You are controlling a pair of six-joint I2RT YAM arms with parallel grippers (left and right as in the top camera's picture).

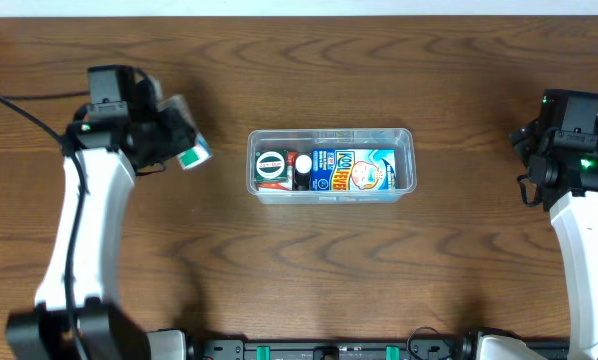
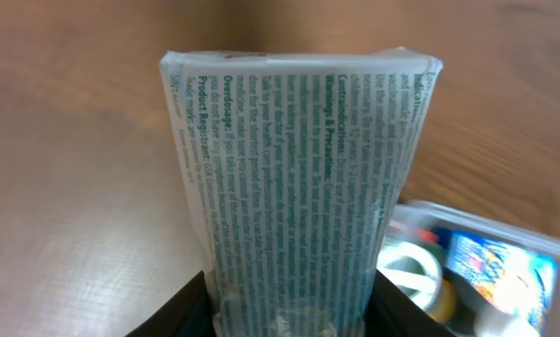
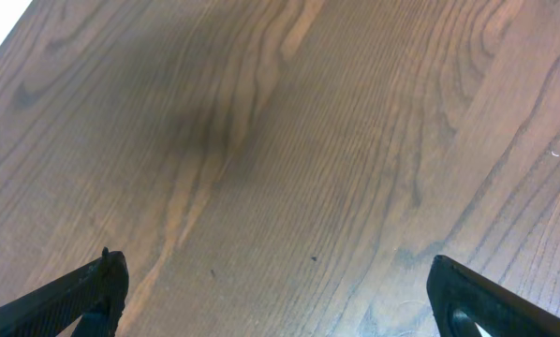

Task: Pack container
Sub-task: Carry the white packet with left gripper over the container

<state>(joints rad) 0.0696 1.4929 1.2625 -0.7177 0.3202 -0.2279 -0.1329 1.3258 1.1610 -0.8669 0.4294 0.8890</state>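
The clear plastic container (image 1: 404, 160) sits at the table's middle and holds a blue-and-white carton (image 1: 353, 170), a round green-and-white item (image 1: 271, 165) and a small dark item. My left gripper (image 1: 179, 135) is shut on a small white packet with green print (image 2: 294, 178) and holds it left of the container, above the table. In the left wrist view the packet fills the middle, and the container (image 2: 505, 234) shows at the lower right. My right gripper (image 3: 280, 290) is open and empty over bare wood, far right of the container.
The dark wooden table (image 1: 309, 270) spreads around the container. A black rail (image 1: 329, 350) runs along the front edge. A pale strip borders the table's far edge.
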